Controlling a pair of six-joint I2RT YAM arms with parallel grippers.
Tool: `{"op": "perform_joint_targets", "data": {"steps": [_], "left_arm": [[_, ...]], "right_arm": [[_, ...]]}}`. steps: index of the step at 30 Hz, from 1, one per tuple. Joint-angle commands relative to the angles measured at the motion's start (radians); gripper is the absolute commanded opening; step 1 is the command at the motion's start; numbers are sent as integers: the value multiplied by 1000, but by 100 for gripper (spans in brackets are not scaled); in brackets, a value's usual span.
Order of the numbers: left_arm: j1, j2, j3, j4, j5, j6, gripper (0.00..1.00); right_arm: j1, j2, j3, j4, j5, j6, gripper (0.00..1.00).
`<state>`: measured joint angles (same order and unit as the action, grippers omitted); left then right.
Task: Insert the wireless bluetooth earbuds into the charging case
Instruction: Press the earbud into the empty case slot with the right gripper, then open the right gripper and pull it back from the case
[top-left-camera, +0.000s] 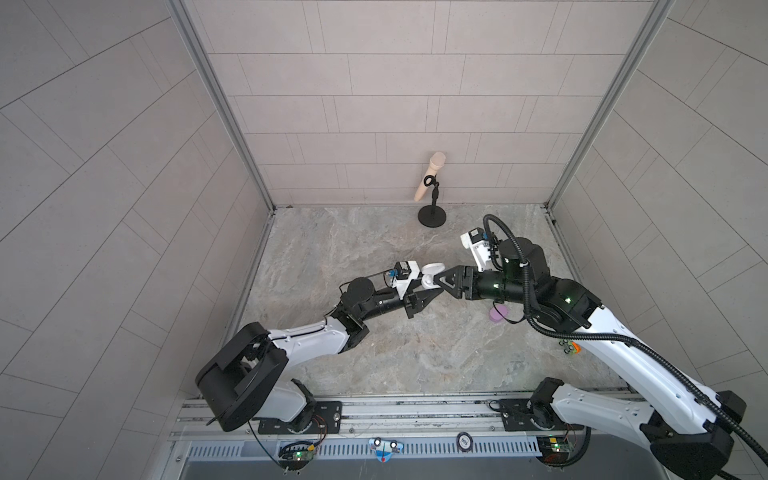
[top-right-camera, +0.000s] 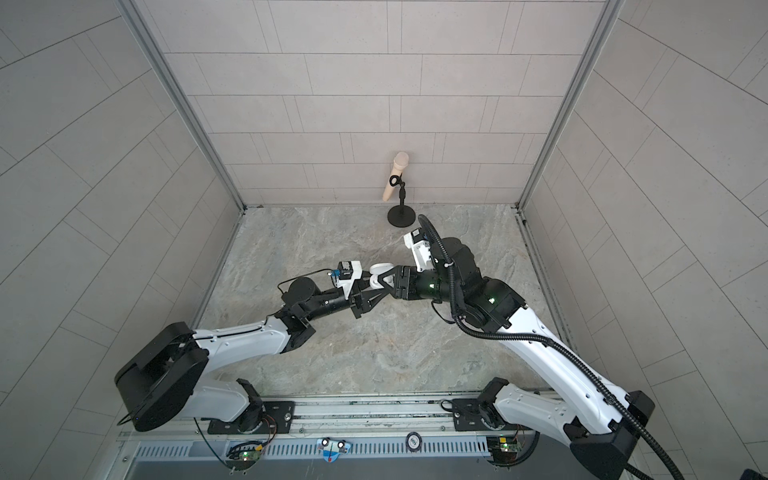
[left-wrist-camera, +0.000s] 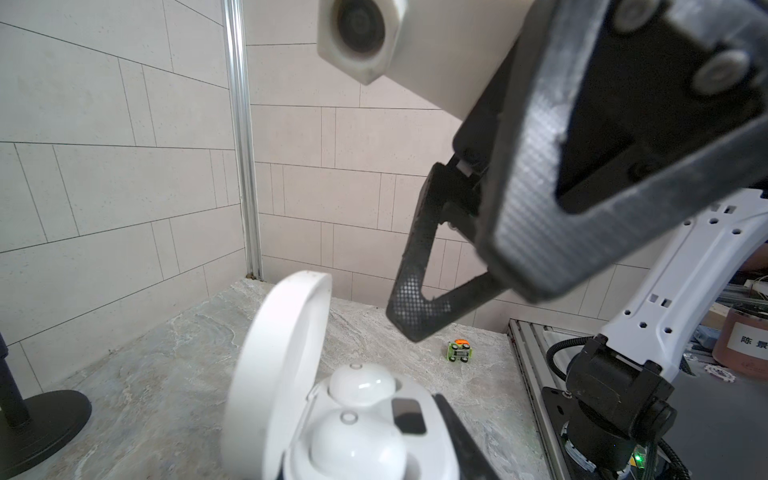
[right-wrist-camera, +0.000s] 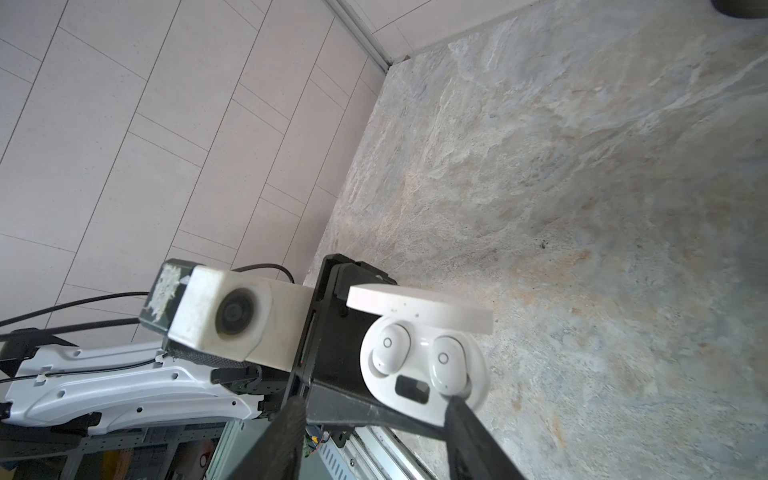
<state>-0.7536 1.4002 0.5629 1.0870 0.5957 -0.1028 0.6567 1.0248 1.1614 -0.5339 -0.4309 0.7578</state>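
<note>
Earbuds (right-wrist-camera: 392, 345) look light and slippery (both seated), so I'd pinch their sides; left gripper (top-left-camera: 434, 293) clamps case (right-wrist-camera: 419, 409), right gripper (right-wrist-camera: 376, 401) gapes empty.

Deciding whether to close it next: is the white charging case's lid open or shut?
Open. In the right wrist view the lid stands raised off the white charging case, exposing two white earbuds seated in its wells.

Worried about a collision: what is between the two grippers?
The open white case, in both top views; the right wrist view shows two earbuds inside.
</note>
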Motion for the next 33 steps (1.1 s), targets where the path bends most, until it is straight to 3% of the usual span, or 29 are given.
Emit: {"op": "perform_joint_targets", "data": {"steps": [1,8,14,20,27,33], "left_arm": [[-1,-10,-1,32,15,11,14],[-3,-16,-13,-8,66,5,14],[-7,-12,-9,-12,91,-3,14],[-7,5,-2,6,98,-8,14],[-7,4,0,1,95,-3,14],[-7,10,15,-11,93,3,14]], "right_arm": [[-24,-14,66,-101,50,-73,62],[-93,83,168,-186,44,-167,71],[-103,191,248,-206,0,-210,71],[-102,251,279,-231,-39,-224,64],[-86,244,241,-271,-45,-216,50],[-68,193,174,-289,-31,-190,48]]}}
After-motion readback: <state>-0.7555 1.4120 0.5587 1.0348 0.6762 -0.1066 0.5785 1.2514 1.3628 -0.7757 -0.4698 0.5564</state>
